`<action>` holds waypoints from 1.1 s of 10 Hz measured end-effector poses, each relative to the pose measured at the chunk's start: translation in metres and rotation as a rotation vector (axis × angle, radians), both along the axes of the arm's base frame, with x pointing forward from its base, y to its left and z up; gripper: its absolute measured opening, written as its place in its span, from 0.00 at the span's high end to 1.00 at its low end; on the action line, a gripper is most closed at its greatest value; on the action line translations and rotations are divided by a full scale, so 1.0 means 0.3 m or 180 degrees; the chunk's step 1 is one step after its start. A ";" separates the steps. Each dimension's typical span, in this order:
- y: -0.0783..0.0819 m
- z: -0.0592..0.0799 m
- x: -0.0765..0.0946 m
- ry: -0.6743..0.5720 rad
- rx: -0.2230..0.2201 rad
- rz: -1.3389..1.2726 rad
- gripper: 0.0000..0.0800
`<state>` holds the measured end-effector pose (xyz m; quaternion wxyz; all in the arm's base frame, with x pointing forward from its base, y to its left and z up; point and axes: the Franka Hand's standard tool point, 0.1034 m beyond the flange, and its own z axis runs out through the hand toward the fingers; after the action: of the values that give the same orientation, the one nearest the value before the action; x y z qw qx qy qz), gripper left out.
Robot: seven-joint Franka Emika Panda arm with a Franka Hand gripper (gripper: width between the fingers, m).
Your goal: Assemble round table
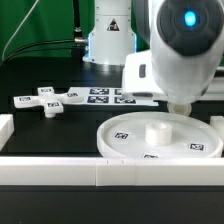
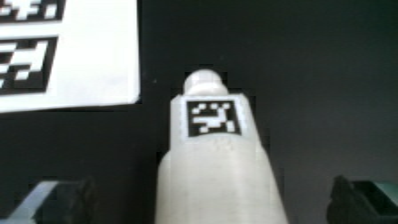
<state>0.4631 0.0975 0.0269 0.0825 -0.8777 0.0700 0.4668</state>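
The large round disc (image 1: 160,140) with its central hub (image 1: 158,130) lies at the front on the exterior view's right. The cross-shaped piece (image 1: 50,101) lies on the black table on the exterior view's left. In the wrist view the long slender cylinder (image 2: 214,150), white with a square tag, lies lengthwise between my fingers. My gripper (image 2: 210,198) is open around it, and both fingers (image 2: 54,200) stand apart from it with dark gaps. In the exterior view my arm's hand (image 1: 175,50) hangs over the disc's far rim and hides most of the cylinder.
The marker board (image 1: 112,97) lies flat behind the disc; it also shows in the wrist view (image 2: 63,50) beside the cylinder's tip. A long white rail (image 1: 60,172) runs along the front edge. The robot base (image 1: 108,35) stands at the back.
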 end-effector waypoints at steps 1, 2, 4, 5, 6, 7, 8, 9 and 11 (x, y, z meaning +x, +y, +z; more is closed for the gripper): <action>0.008 -0.016 0.019 -0.0111 -0.0011 -0.0005 0.19; 0.011 -0.022 0.013 -0.0117 -0.0016 0.0001 0.19; 0.005 -0.051 -0.001 -0.0145 -0.0019 -0.0009 0.19; 0.004 -0.063 -0.006 -0.0171 -0.0027 -0.0014 0.19; 0.006 -0.069 -0.009 -0.0180 -0.0030 -0.0014 0.19; 0.009 -0.070 -0.012 -0.0176 -0.0030 -0.0009 0.19; 0.009 -0.071 -0.012 -0.0175 -0.0030 -0.0007 0.34; 0.009 -0.071 -0.012 -0.0175 -0.0030 -0.0008 0.50; 0.009 -0.069 -0.012 -0.0173 -0.0029 -0.0008 0.49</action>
<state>0.4596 0.1001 0.0062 0.0809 -0.8904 0.0709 0.4423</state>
